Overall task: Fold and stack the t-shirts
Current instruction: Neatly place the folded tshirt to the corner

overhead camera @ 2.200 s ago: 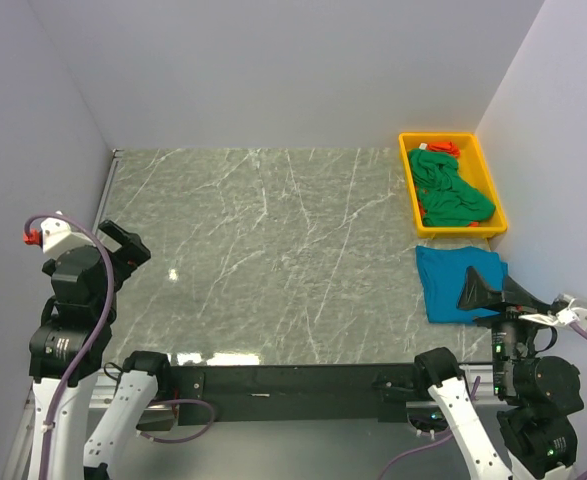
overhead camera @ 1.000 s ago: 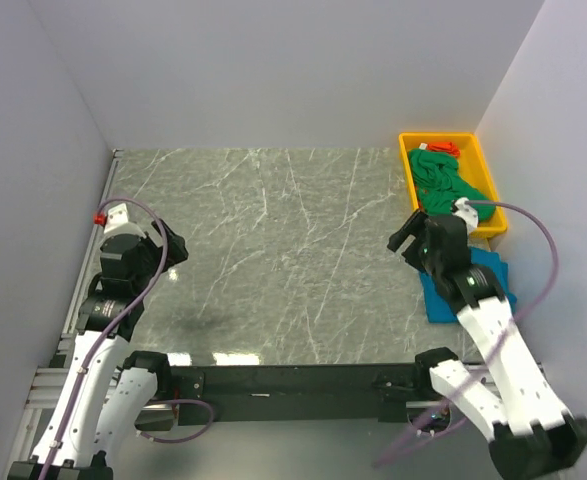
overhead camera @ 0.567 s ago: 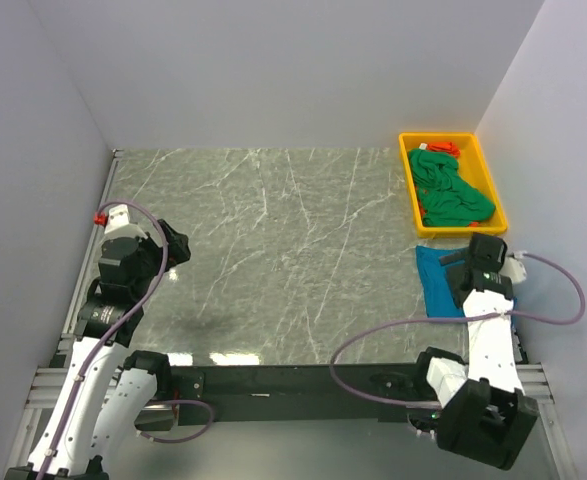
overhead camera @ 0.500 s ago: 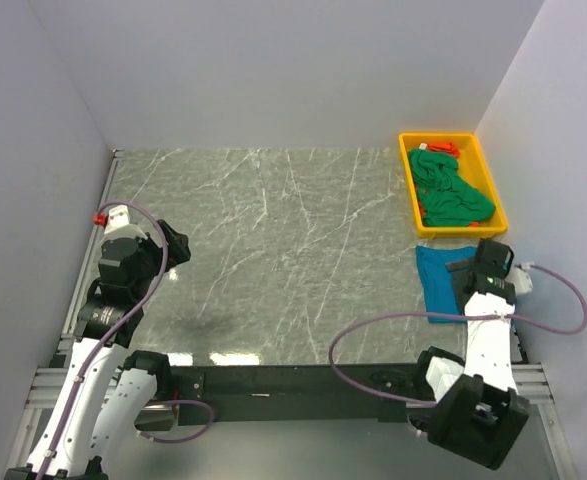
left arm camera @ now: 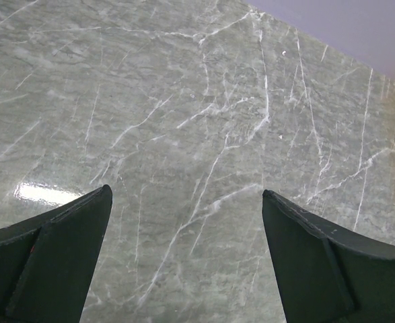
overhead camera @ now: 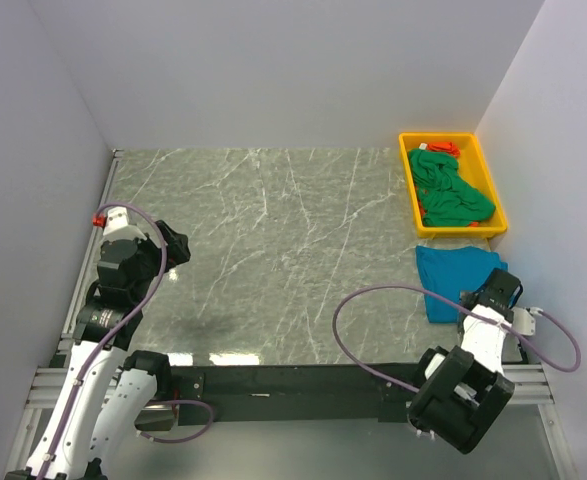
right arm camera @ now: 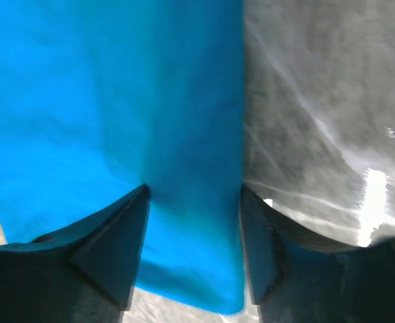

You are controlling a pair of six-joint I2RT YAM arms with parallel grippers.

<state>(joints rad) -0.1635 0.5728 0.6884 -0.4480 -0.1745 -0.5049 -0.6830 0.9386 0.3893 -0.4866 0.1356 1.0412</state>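
- Right gripper (overhead camera: 487,296) has drawn back from near the bin's lower end to the lower right of the top view, and its jaws have narrowed.
- Teal-blue t-shirt (overhead camera: 451,280): folded flat on the table, right side of the top view, just below the bin.
- Right wrist view: the gripper (right arm camera: 194,190) is down at the blue cloth (right arm camera: 110,94), jaws part-way apart with a strip of its edge between them. One finger sits on the cloth, the other where cloth meets marble.
- Green t-shirt (overhead camera: 451,196): crumpled, inside the yellow bin (overhead camera: 410,190).
- Red-orange piece (overhead camera: 444,148): at the bin's upper end, touching the green.
- Left gripper (overhead camera: 173,243): left of frame, well apart from the shirts; in its wrist view (left arm camera: 186,195) the jaws stand wide over bare marble.
- Table (overhead camera: 273,220): grey-green, white-veined.
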